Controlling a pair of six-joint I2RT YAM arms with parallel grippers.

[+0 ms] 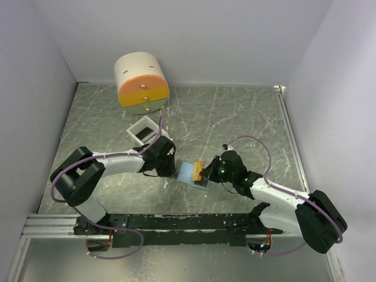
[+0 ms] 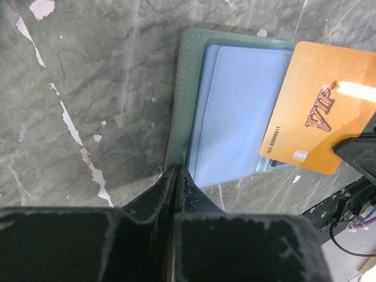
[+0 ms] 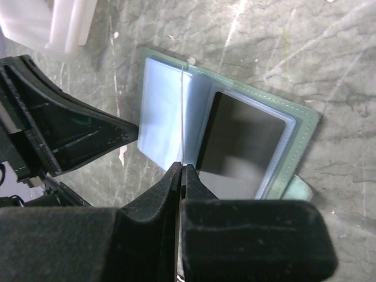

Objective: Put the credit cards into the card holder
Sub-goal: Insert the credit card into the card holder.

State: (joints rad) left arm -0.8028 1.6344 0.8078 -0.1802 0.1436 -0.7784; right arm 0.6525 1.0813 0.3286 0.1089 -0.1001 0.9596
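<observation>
A dark plastic card (image 3: 244, 147) sits in the open grey-green folding card holder (image 2: 185, 88). The right tool (image 3: 181, 170) clamps an uninserted orange-yellow card (image 2: 311, 106); the left tool (image 2: 176, 173) pinches the holder's edge.

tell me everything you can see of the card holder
The holder lies open and flat on the table, between the grippers. Its cover is grey-green, leather-like, with stitched edges; inside are pale blue clear sleeves. One sleeve holds a dark card; a clasp tab sticks out beside it. The left gripper, shut, seems to pinch the cover's edge. The right gripper holds an orange card over the sleeves; whether it touches them is unclear.
</observation>
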